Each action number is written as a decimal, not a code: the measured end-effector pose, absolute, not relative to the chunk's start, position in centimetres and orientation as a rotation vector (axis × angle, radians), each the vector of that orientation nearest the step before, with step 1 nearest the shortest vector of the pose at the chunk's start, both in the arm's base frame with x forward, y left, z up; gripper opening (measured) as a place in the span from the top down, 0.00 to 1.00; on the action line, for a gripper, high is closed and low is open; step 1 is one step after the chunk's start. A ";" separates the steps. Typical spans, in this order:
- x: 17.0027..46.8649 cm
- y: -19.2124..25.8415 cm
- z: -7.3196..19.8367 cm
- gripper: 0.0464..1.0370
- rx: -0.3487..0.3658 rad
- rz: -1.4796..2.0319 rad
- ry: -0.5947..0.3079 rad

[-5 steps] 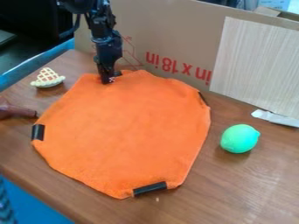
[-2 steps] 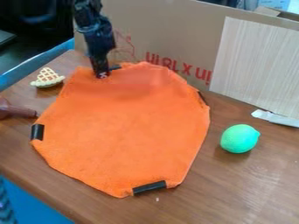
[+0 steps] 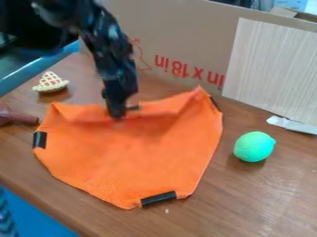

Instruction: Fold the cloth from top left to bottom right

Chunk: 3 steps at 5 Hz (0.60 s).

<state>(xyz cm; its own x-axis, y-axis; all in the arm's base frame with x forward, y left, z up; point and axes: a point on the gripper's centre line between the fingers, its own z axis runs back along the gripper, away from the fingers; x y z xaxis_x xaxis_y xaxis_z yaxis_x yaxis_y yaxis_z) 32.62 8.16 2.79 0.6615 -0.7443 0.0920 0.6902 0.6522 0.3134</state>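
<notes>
The gripper (image 3: 117, 113) hangs over the cloth's upper part, left of the view's centre, shut on the cloth's far edge. The orange cloth (image 3: 136, 157) lies on the table with its far portion drawn toward the near side and its held edge raised. Peaks stand up at its upper left and upper right. Black strips mark its left edge, its near edge and its upper right edge. Part of the cloth's far edge is hidden behind the gripper.
A pie-shaped toy (image 3: 50, 82) sits at the upper left, with a brown object (image 3: 17, 117) at the left edge. A green lemon-shaped toy (image 3: 254, 146) is right of the cloth. A cardboard box (image 3: 180, 41) stands along the back, with a white piece (image 3: 292, 125) near it.
The gripper first lifted slightly to the left, then came down the view toward the near side. The cloth's far edge moved with it, uncovering table behind.
</notes>
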 end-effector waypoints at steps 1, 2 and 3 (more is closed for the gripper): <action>30.5 6.2 1.4 0.98 0.319 -0.838 -0.185; 28.7 5.3 1.6 0.98 0.323 -0.858 -0.192; 27.5 4.1 2.7 0.99 0.284 -0.851 -0.198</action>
